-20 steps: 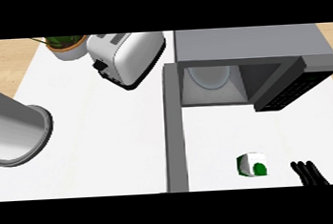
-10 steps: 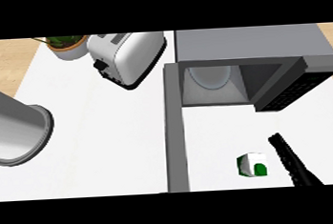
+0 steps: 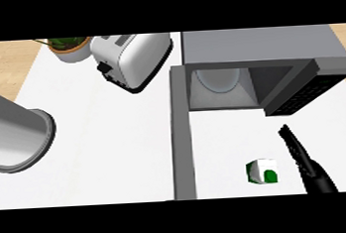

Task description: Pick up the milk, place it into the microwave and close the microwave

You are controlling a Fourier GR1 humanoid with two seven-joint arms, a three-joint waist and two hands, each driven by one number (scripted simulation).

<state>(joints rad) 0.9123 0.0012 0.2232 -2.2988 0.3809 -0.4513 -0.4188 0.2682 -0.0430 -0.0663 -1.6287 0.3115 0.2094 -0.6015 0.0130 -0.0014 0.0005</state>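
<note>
The milk (image 3: 263, 171), a small white carton with green marks, stands on the counter near the view's lower edge, in front of the microwave (image 3: 261, 69). The microwave is open, its door (image 3: 181, 133) swung out to the left of the milk, and a pale round plate shows inside. My right hand (image 3: 304, 160) comes up from the lower edge just right of the milk, fingers straight and pointing toward the microwave, not touching the carton. A grey metal cylinder with a round base stands at the left side.
A white toaster (image 3: 132, 58) stands at the back, left of the microwave. A potted plant (image 3: 71, 47) sits behind it at the counter's far left corner. The microwave's dark control panel (image 3: 307, 94) juts toward my right hand.
My right hand has risen from the lower edge and stretched forward along the right side of the milk. The milk and the microwave door have not moved.
</note>
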